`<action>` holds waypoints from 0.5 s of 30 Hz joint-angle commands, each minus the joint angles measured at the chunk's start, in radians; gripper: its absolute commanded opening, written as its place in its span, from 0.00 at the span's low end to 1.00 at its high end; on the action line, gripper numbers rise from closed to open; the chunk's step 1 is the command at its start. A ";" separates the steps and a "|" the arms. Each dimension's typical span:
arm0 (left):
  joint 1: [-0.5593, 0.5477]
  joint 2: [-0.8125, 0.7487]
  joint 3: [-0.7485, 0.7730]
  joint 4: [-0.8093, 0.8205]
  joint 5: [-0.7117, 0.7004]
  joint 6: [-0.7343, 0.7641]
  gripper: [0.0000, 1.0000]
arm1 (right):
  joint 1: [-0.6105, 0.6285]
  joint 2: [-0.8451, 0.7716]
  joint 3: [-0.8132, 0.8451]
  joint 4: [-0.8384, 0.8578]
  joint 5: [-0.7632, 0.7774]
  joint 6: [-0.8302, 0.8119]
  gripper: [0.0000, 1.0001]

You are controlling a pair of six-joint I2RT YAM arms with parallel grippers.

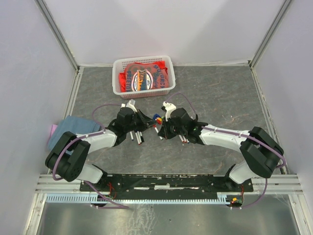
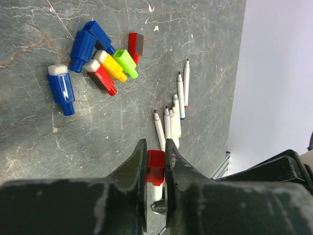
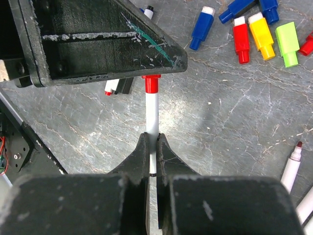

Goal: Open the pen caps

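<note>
Our left hand (image 2: 156, 152) pinches the red cap (image 2: 155, 165) of a pen (image 3: 152, 110). Our right hand (image 3: 152, 141) is clamped tight on that pen lower down, with the cap seated on its end. Loose caps (image 2: 102, 61) cluster on the tabletop (image 2: 44, 147) near a row of uncapped pens (image 2: 174, 115).

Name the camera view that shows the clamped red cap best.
Left wrist: the red cap sits clear, pinched in the left claw. Right wrist shows only its end on the pen; that claw hides the rest. Top external: too small to tell.
</note>
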 commanded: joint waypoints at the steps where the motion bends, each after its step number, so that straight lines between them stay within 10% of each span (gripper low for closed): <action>1: 0.005 0.007 -0.006 0.082 0.045 -0.034 0.04 | -0.013 -0.038 -0.012 0.069 -0.027 0.017 0.01; 9: 0.004 0.011 -0.008 0.128 0.076 -0.037 0.03 | -0.057 -0.046 -0.045 0.149 -0.110 0.073 0.27; 15: 0.004 0.022 -0.009 0.160 0.093 -0.051 0.03 | -0.082 -0.025 -0.050 0.201 -0.165 0.111 0.29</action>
